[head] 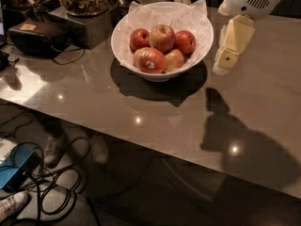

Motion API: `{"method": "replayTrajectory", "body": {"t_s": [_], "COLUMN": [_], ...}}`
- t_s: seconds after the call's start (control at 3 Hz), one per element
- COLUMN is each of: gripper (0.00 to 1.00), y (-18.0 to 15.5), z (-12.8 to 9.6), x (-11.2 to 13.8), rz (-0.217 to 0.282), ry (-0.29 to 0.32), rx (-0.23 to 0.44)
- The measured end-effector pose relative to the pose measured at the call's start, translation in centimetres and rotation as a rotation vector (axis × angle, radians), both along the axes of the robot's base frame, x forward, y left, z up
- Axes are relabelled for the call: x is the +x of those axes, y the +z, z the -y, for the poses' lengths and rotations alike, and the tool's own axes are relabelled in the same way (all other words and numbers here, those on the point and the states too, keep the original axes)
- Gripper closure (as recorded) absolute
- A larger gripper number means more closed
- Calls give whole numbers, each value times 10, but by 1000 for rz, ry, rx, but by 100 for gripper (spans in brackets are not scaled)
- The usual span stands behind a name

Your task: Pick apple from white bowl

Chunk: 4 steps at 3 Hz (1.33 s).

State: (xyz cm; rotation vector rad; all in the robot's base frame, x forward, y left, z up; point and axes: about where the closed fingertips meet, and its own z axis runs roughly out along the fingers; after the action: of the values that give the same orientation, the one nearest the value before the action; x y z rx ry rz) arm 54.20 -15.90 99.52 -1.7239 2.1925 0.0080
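One yellow and red apple (162, 36) sits in the white bowl (134, 68) on the counter (94, 95), between two red apples (140, 39). The gripper (232, 45) hangs just right of the bowl. Open or closed, I cannot tell.

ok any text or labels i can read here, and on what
Nothing reads clearly.
White sticker on the front apple in the white bowl: marks too blurred.
Tan label on the black box, left: too blurred.
Gripper, right of the bowl: no markings seen.
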Motion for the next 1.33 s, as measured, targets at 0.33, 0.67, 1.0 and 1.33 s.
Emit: {"method": "replayTrajectory", "body": {"t_s": [0.33, 0.67, 1.0, 1.33], "gripper": [0, 0, 0, 0], "y": [0, 3, 14, 22], "z": [-1, -12, -41, -49], "x": [5, 26, 56, 66], "rz": [16, 6, 20, 58], "ry": [7, 13, 52, 57], "rx": [20, 30, 24, 43]}}
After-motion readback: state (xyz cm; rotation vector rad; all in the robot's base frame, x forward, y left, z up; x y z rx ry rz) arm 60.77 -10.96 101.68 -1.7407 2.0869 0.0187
